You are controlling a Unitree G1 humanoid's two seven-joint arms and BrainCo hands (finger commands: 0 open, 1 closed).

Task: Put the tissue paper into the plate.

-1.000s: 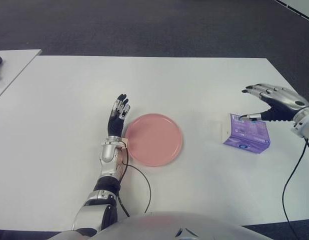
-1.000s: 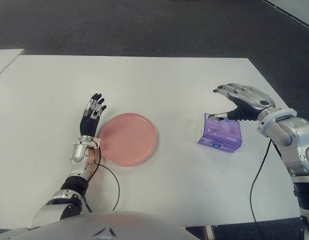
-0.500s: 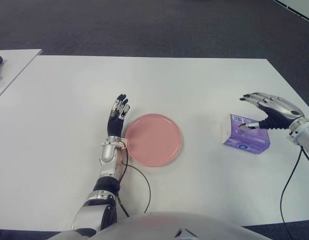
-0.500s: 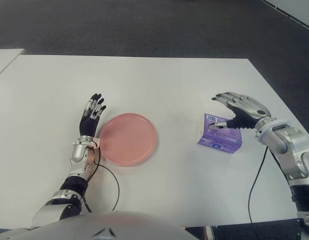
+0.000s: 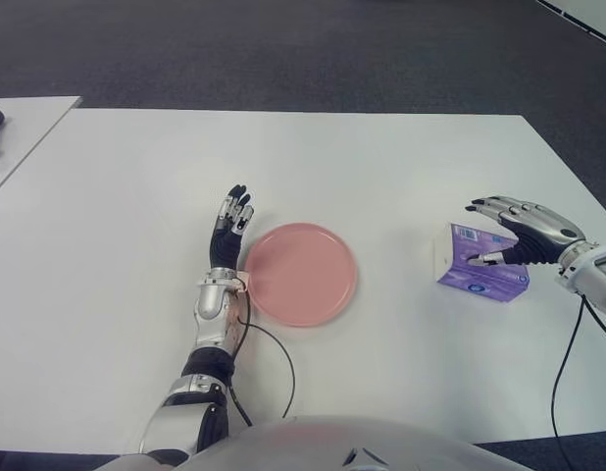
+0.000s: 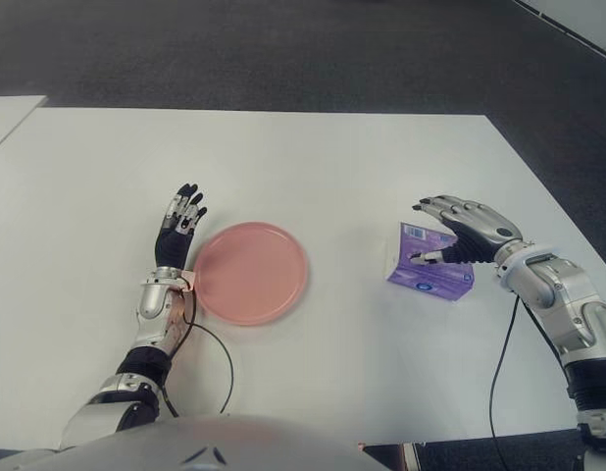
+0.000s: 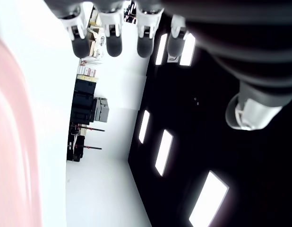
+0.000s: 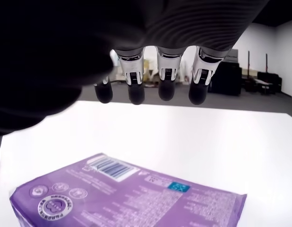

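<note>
Left robot hand idle, fingers straight, at 9 o'clock of pink plate on table. Right robot hand dropped lower since a second ago, fingers spread over purple tissue paper at 3 o'clock of plate, holding nothing. Grasp looks imminent, not closed yet.

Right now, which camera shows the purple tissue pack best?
The right wrist view: the pack fills its lower part, barcode and print clear, under the open right hand. Both eye views show it small, partly behind that hand. The left wrist view misses it.
</note>
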